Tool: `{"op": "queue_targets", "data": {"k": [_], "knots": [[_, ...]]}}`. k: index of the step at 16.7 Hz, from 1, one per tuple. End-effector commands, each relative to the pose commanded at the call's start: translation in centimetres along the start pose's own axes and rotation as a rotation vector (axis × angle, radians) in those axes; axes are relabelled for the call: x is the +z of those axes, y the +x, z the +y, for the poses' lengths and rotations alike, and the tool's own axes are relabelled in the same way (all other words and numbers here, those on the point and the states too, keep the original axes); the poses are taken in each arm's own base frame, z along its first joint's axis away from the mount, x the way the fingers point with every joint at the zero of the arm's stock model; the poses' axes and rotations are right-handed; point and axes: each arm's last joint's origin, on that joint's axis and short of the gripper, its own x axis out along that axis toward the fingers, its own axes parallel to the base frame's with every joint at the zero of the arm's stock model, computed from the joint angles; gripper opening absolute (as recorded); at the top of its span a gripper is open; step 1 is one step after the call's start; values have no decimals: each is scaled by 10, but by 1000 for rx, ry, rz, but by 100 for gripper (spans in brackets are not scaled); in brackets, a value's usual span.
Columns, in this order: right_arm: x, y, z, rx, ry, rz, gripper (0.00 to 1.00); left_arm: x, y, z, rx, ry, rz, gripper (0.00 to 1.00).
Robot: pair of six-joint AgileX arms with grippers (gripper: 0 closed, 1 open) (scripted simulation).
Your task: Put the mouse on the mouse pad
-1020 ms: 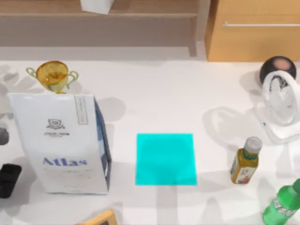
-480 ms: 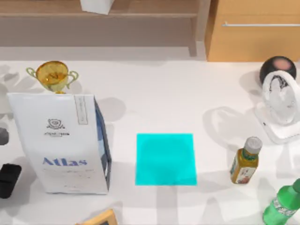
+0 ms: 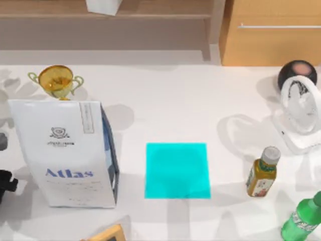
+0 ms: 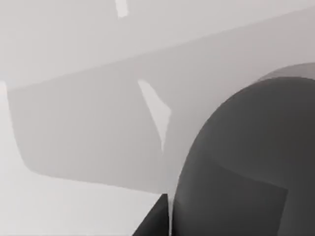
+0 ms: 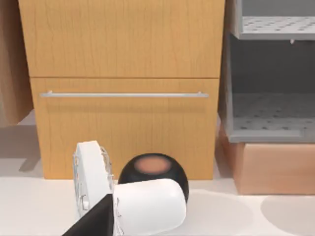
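The mouse pad [image 3: 177, 170] lies flat in the middle of the desk [image 3: 165, 105]. It is bright blue-green and almost square, so it does not matter which way the mouse points when it lands there.

Our left gripper [image 3: 4, 185] is the dark shape at the far left edge of the desk. We cannot tell if it is open or closed. Just beside it, also at the edge, is a small grey thing [image 3: 2, 142]. The left wrist view has a big round grey shape [image 4: 246, 162] very close up. We think this is the mouse, but we cannot be sure.

So the mouse seems to be right by the left gripper. The pad is off to the right, well apart from it. The tall white Atlas bag [image 3: 65, 150] stands between them. We think the mouse has to go up and over the bag, or around it.

The left arm is much nearer, so this job looks like its own. Our right arm waits at the right side, facing the white fan [image 5: 93, 177]. We cannot tell if the right gripper is open or closed.
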Motion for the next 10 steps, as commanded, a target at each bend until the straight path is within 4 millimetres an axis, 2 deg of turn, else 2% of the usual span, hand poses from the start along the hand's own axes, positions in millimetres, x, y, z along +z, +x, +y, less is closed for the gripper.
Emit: {"op": "queue_targets", "data": {"k": [7,10], "knots": [[0,0,0,0,0,0,100,2,-72,-1,-9,4,26,0],[0,0,0,0,0,0,100,0,-90,-3,-1,5,6,0]]}}
